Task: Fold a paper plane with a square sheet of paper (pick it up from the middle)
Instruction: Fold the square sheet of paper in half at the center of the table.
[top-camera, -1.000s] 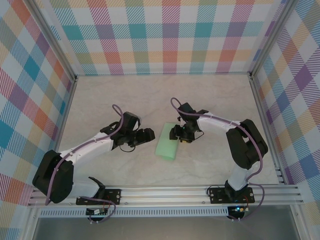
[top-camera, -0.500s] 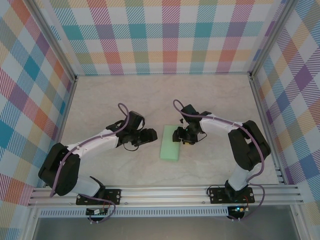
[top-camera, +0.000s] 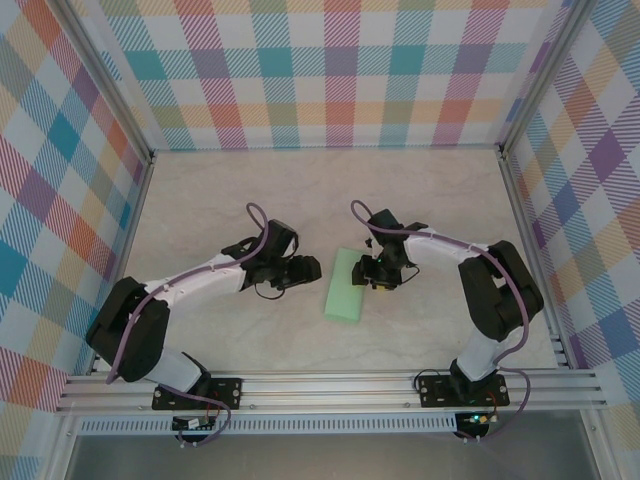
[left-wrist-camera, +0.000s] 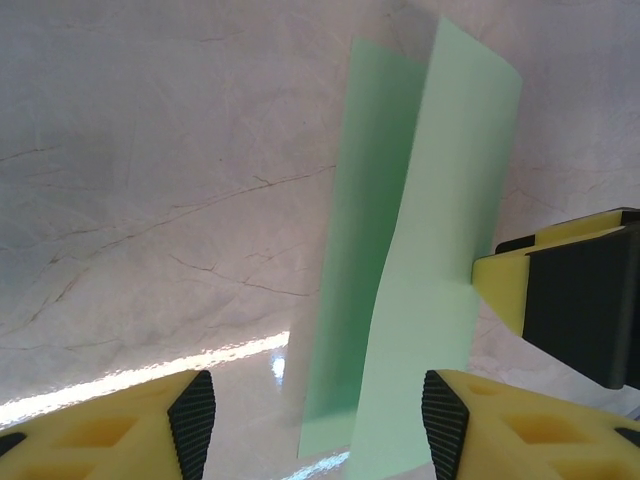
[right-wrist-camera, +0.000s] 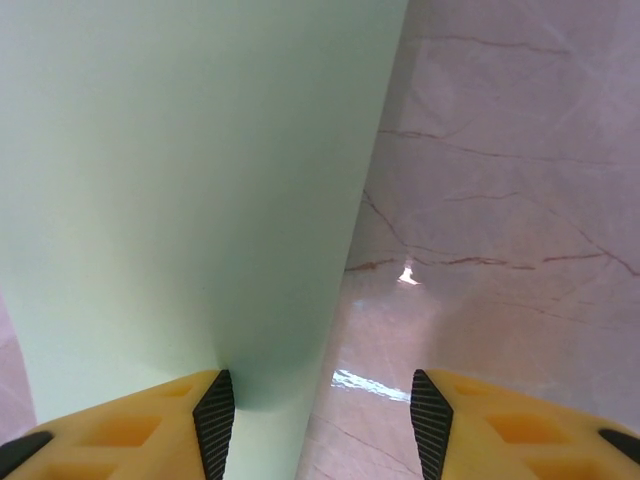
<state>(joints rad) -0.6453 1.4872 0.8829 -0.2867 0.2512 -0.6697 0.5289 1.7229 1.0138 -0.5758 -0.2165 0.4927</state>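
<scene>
Sliding closer, my left gripper (top-camera: 306, 271) now faces the paper plane (top-camera: 343, 288), jaws narrowing but apart. My right gripper (top-camera: 381, 272), also part-open, props its raised flap, so I judge the fold unfinished.

Pale marbled table (top-camera: 250, 200), mint-green folded paper plane (top-camera: 345, 287) on its middle

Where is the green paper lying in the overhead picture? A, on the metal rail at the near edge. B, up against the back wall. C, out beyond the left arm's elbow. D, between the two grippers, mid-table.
D: in the top view the folded green paper lies flat on the table, with the left gripper on one side and the right gripper on the other.
</scene>
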